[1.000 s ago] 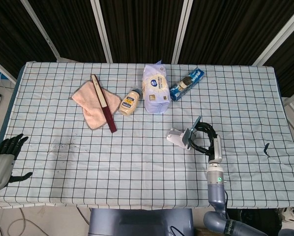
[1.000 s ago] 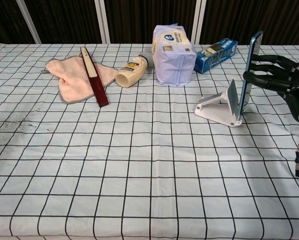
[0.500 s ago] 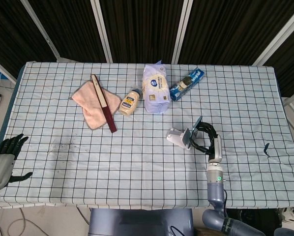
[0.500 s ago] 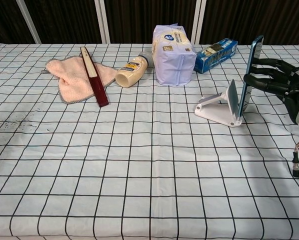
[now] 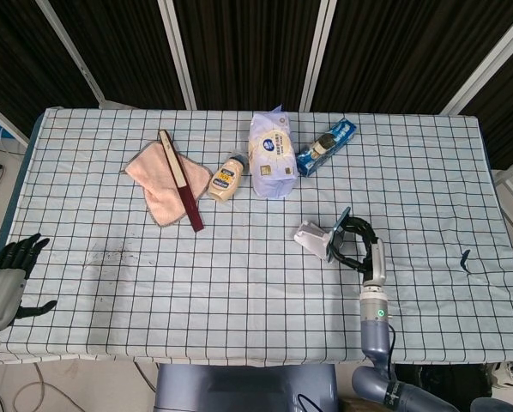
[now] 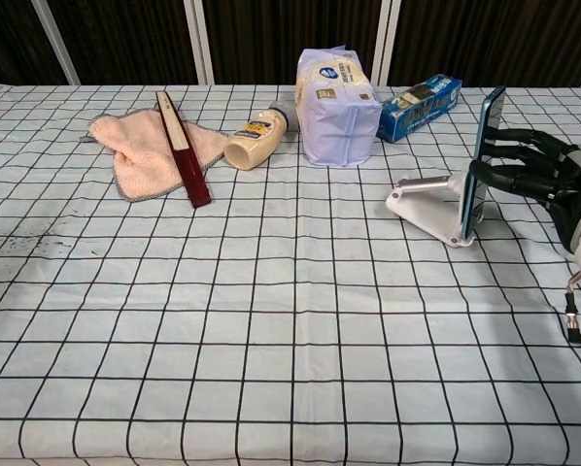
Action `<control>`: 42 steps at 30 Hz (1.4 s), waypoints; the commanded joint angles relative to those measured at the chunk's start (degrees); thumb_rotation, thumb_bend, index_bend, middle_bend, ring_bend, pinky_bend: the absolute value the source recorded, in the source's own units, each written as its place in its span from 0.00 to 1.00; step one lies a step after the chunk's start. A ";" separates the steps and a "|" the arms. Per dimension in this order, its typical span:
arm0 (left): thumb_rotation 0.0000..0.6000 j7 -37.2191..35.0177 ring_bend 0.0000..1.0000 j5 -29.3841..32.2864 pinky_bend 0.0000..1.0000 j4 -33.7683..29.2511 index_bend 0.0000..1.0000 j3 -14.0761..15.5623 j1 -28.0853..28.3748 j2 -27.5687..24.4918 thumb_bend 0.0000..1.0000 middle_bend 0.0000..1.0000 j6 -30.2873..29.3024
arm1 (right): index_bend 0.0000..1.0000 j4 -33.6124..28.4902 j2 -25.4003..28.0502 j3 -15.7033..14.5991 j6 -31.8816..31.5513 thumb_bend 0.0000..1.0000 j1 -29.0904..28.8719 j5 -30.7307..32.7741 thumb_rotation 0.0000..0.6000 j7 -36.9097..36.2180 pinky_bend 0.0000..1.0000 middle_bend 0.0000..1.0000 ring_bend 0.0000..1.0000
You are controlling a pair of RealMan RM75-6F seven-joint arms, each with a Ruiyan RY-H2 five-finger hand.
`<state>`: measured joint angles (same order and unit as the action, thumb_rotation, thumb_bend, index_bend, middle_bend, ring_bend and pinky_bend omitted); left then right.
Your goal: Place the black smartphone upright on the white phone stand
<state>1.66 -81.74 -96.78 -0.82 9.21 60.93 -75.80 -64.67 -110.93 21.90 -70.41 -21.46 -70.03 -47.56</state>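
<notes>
The black smartphone (image 6: 482, 163) is held on edge by the right hand (image 6: 538, 175), whose fingers are wrapped around the phone's back and far edge; the phone stands nearly vertical, with its lower end at the front lip of the white phone stand (image 6: 432, 207). In the chest view the stand appears level, with its base flat on the checked tablecloth (image 6: 271, 320) and its backrest standing upright against the phone, so it is judged that the phone is resting against the backrest. The step in hand is seating the phone, and it is best done by leaning the phone back until its rear face is carried by the backrest and its bottom edge is caught by the lip. The fingers should be released only once the phone is seen to rest unaided; a sideways push is to be avoided, as the light stand would likely slide. The left hand (image 5: 8, 273) lies at the near left table edge, fingers apart, holding nothing, well apart from the work.
</notes>
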 commanded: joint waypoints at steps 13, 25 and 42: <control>1.00 -0.06 0.00 0.13 0.00 -0.10 0.00 0.00 0.05 -0.06 0.00 0.00 0.14 | 0.65 1.89 -1.27 -0.26 -1.20 0.63 -0.16 -1.46 1.00 -1.08 0.14 0.63 0.41; 1.00 -0.45 0.00 0.24 0.00 -0.26 0.00 -0.02 0.09 -0.27 0.00 0.00 0.30 | 0.65 4.16 -2.26 -0.87 -0.95 0.64 -0.83 -2.33 1.00 -0.84 0.14 0.59 0.37; 1.00 -0.56 0.00 0.33 0.00 -0.36 0.00 0.00 0.13 -0.38 0.00 0.00 0.42 | 0.57 4.81 -2.03 -1.70 -0.71 0.29 -1.15 -3.17 1.00 0.57 0.14 0.51 0.27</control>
<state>1.10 -81.42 -97.14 -0.82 9.34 60.55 -75.37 -59.83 -112.98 20.23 -71.13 -22.61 -73.18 -47.04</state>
